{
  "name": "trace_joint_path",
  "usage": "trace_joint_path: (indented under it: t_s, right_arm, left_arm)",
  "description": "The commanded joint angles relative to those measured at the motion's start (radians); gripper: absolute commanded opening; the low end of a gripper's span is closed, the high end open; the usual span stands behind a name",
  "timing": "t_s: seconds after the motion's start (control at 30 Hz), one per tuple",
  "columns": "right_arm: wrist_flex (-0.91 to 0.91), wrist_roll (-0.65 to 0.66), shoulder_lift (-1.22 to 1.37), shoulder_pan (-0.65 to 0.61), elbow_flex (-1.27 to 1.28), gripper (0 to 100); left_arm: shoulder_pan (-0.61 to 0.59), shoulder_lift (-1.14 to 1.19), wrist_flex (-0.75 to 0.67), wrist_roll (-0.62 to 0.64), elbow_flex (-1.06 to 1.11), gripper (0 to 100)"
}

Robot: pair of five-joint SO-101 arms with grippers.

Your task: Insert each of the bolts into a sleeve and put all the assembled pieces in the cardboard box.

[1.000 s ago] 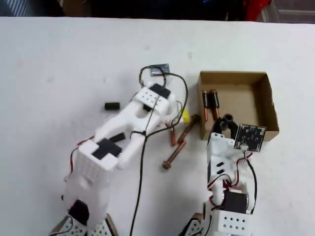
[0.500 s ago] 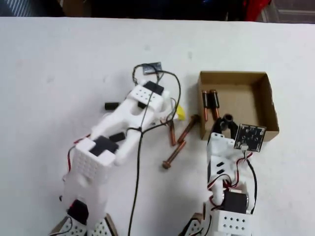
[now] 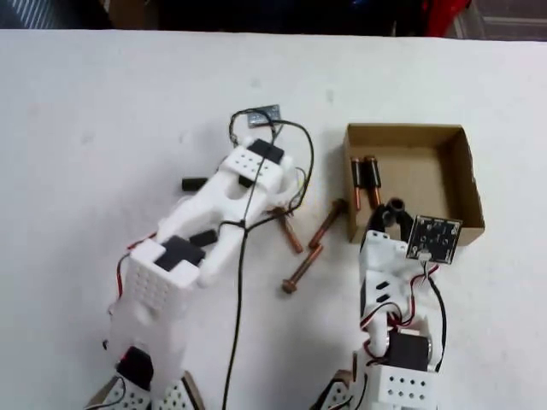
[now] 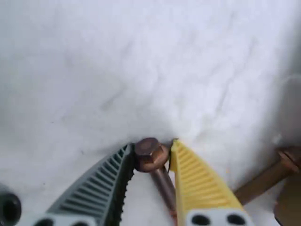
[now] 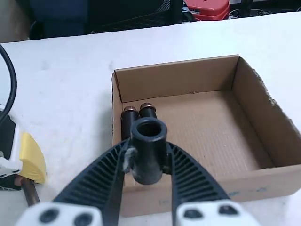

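The worktop (image 3: 94, 94) is plain white. The cardboard box (image 3: 402, 130) is tan-brown. The left tool (image 4: 152, 147) has one grey-green finger (image 4: 89, 197) and one yellow finger (image 4: 197, 183), both ridged on the inner face, and pinches a copper-brown bolt (image 4: 149, 155). The right tool (image 5: 147, 145) has black ridged fingers on white bases and clasps a glossy black sleeve (image 5: 148, 157). The loose bolts (image 3: 326, 224), at eight o'clock from the box, are copper-brown. The assembled pieces (image 3: 366, 179) in the box show copper heads on black sleeves. A loose sleeve (image 3: 194, 184), at nine o'clock from the left arm (image 3: 214, 213), is black. The left arm and the right arm (image 3: 385, 282) are white with black patches and black and red wires.
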Motion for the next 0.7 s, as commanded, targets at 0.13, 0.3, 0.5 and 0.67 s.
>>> trace_joint_path:
  t_s: [0.13, 0.3, 0.5, 0.67]
  right_arm:
    - [-0.027, -0.008, -0.013, 0.007, 0.0, 1.7]
    - [-0.027, -0.008, -0.013, 0.007, 0.0, 1.7]
    - [-0.027, -0.008, -0.013, 0.007, 0.0, 1.7]
    - [-0.027, -0.008, -0.013, 0.007, 0.0, 1.7]
  left_arm:
    - [-0.028, -0.002, 0.018, 0.008, -0.029, 11]
    - [-0.035, -0.01, 0.02, 0.005, -0.032, 11]
    - [-0.035, -0.013, 0.02, 0.003, -0.032, 11]
    - [-0.035, -0.013, 0.092, 0.009, -0.089, 15]
